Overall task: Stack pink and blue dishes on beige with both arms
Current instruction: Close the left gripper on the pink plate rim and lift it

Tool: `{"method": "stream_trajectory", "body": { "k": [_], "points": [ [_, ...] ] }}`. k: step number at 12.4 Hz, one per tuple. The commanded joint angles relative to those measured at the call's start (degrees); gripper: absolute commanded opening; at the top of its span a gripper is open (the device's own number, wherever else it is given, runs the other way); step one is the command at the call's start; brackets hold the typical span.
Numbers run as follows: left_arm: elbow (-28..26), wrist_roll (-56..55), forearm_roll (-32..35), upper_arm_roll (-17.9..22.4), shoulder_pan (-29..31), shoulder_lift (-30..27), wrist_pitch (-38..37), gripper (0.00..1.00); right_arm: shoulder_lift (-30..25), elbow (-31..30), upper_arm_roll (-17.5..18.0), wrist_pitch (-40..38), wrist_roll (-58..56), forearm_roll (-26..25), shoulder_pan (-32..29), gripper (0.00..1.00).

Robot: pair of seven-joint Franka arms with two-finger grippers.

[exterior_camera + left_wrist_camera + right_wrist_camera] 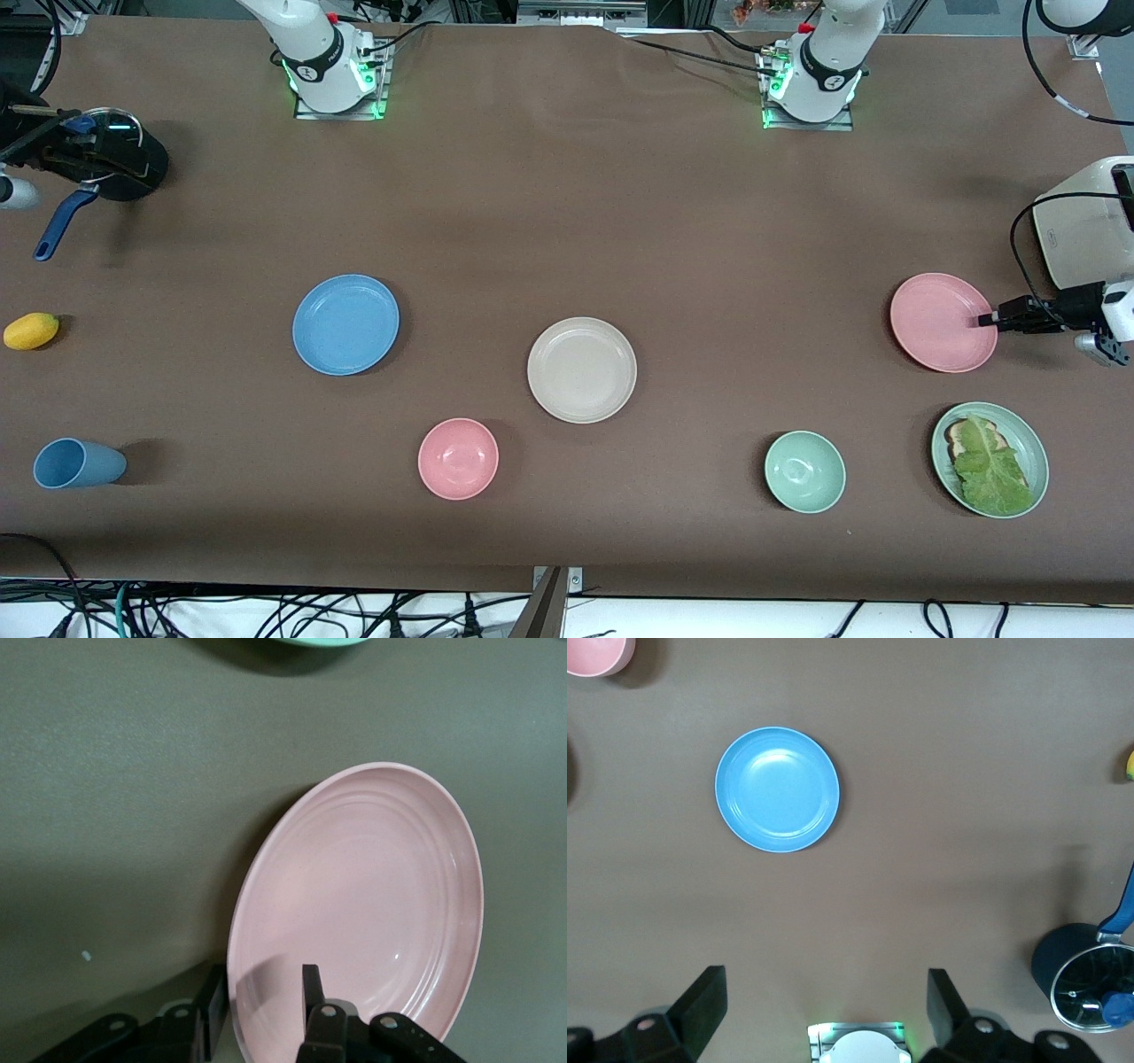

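Note:
The pink plate (939,321) lies flat near the left arm's end of the table. My left gripper (985,321) reaches in sideways at its rim. In the left wrist view the pink plate (372,895) has the left gripper (263,992) straddling its rim, closing: one finger lies over the inside and the other outside the edge. The blue plate (345,324) lies toward the right arm's end, and the beige plate (581,369) sits mid-table with nothing on it. My right gripper (824,979) hangs open and empty, high over the table between its base and the blue plate (777,788). It shows at the left edge of the front view.
A pink bowl (458,458) and a green bowl (804,471) sit nearer the front camera than the plates. A green plate (1041,456) holds lettuce on bread. A blue cup (78,462), a yellow fruit (31,330) and a lidded pot (115,159) are at the right arm's end. A toaster (1085,226) stands beside the pink plate.

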Motion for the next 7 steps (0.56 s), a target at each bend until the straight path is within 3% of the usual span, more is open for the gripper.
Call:
{"method": "stream_trajectory", "body": {
  "k": [1,3,4,6,7],
  "points": [
    [1.08,0.05,-1.77,-0.27,0.28,1.12,-0.04,0.44,-0.56,0.44,-0.09,-0.94,0.12,0.35,-0.01,1.0],
    [1.08,0.14,-1.86,-0.18,0.28,1.3,-0.04,0.42,-0.56,0.44,-0.09,-0.94,0.12,0.35,-0.01,1.0],
    [1.08,0.14,-1.86,-0.18,0.28,1.65,-0.04,0.34,-0.56,0.44,-0.09,-0.94,0.12,0.35,-0.01,1.0],
    [1.17,0.4,-1.77,-0.27,0.37,1.74,-0.04,0.0,-0.56,0.44,-0.09,-0.94,0.12,0.35,-0.01,1.0],
    [1.17,0.4,-1.77,-0.27,0.37,1.82,-0.04,0.0,-0.56,0.44,-0.18,-1.02,0.12,0.35,-0.01,1.0]
  ]
}}
